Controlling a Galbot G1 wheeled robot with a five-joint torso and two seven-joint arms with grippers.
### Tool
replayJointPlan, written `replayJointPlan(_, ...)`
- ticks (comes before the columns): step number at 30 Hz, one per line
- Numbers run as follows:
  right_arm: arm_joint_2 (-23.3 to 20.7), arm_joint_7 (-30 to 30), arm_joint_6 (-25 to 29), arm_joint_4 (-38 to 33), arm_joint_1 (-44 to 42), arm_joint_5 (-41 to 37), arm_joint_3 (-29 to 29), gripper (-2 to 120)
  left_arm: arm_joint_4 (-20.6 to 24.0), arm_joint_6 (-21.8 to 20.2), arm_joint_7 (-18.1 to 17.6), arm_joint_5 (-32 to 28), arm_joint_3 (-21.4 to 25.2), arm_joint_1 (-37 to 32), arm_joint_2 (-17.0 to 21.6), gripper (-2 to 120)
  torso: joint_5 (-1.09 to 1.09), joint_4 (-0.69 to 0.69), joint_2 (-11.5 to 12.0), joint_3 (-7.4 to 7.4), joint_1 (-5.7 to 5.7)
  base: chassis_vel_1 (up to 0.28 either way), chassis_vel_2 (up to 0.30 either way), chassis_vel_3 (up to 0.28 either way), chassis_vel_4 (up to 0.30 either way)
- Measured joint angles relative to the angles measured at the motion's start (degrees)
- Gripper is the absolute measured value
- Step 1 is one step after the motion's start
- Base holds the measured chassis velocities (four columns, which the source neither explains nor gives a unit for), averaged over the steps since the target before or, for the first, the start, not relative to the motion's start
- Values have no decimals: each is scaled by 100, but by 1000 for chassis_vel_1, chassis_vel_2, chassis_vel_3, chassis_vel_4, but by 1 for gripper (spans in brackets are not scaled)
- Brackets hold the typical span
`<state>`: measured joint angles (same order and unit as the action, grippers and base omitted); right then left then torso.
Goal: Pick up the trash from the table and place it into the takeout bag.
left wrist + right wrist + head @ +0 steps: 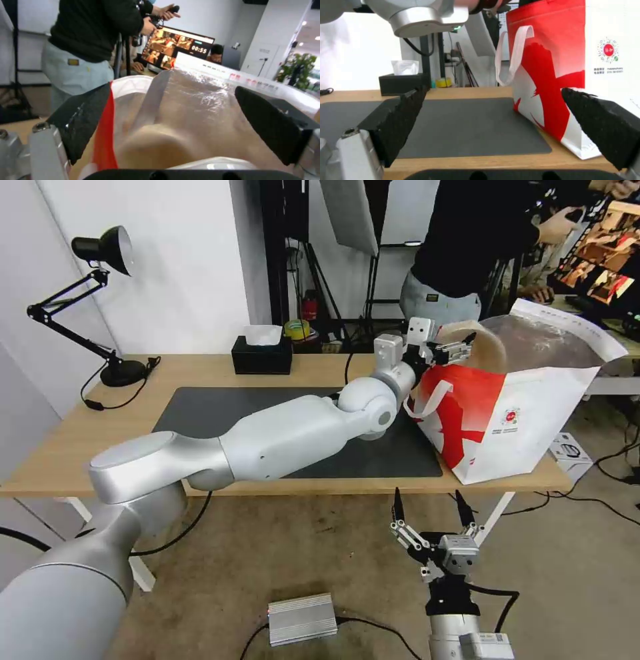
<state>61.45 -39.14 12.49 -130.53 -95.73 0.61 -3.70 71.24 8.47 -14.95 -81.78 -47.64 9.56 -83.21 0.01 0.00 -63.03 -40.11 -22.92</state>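
One arm is at work — the left gripper [452, 352] reaches to the mouth of the takeout bag [513, 420] at centre right of the head view, its fingers [83, 122] spread wide and holding nothing. Below them, in the left wrist view, a shallow beige pulp bowl [156, 147] appears to lie inside the clear plastic lining. The right gripper [432, 513] hangs released at lower centre, below the table [80, 440] edge. I judge this the drop-off step — the next move calls for lifting the arm clear without snagging the loop handle [427, 397].
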Motion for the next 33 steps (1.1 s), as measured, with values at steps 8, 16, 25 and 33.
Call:
replayJointPlan(8,0,0,0,0,0,0,0,100,-58,-89,23,-259,164,-61,-70,100,-1,0,0,0,0,0,0,0,0)
replayJointPlan(16,0,0,0,0,0,0,0,100,-14,-83,28,-207,196,-103,-8,100,-1,1,0,0,0,0,0,0,0)
replayJointPlan(25,0,0,0,0,0,0,0,100,82,14,24,-87,221,-137,94,100,-1,0,0,0,0,0,0,0,0)
replayJointPlan(33,0,0,0,0,0,0,0,100,577,77,-130,52,278,-235,480,100,-2,1,0,0,0,0,0,0,0)
